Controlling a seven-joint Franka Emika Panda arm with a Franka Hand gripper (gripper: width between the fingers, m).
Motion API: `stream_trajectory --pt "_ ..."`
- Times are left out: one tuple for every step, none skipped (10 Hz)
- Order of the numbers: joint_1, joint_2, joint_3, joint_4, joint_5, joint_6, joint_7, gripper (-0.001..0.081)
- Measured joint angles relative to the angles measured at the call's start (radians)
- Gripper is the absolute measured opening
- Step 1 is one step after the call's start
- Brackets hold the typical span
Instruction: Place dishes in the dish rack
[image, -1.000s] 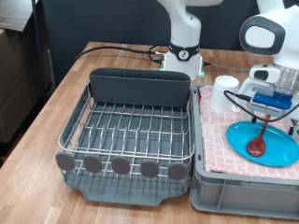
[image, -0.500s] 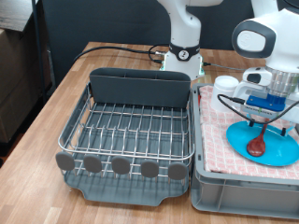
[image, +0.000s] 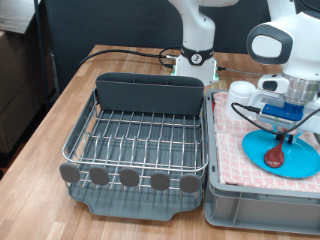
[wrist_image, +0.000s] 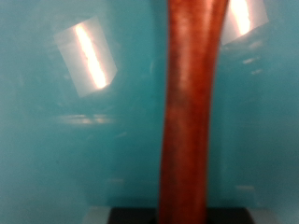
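Observation:
The reddish-brown wooden spoon (image: 275, 153) lies on the round light-blue plate (image: 300, 163), on the red-checked cloth in the grey bin (image: 255, 195) at the exterior view's right. My gripper (image: 283, 126) hangs low over the spoon's handle end. The wrist view is filled by the spoon handle (wrist_image: 192, 112) against the plate (wrist_image: 65, 121), very close. The white mug (image: 241, 98) stands in the bin behind the gripper. The silver wire dish rack (image: 140, 140) with its dark grey back compartment holds nothing and stands to the exterior view's left of the bin.
The robot base (image: 197, 55) stands behind the rack, with a black cable (image: 120, 55) running along the wooden table (image: 50, 130). The bin's wall touches the rack's right side.
My gripper has moved down, closer to the spoon handle. The spoon, plate and mug have not moved.

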Motion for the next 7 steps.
stream_trajectory --pt "0.001 0.000 0.001 0.000 0.000 -0.001 0.000 0.0161" --pt "0.001 0.000 0.002 0.002 0.000 -0.004 0.000 0.0090" --pt "0.001 -0.001 0.005 0.004 0.000 -0.007 -0.002 0.0085" --pt "0.001 -0.006 0.007 0.006 0.003 -0.012 -0.005 0.0085" --pt "0.000 -0.016 0.013 0.008 0.009 -0.026 -0.013 0.0084" --pt "-0.002 -0.031 0.022 0.011 0.024 -0.048 -0.024 0.0084" --pt "-0.004 -0.052 0.032 0.013 0.051 -0.073 -0.044 0.0081"
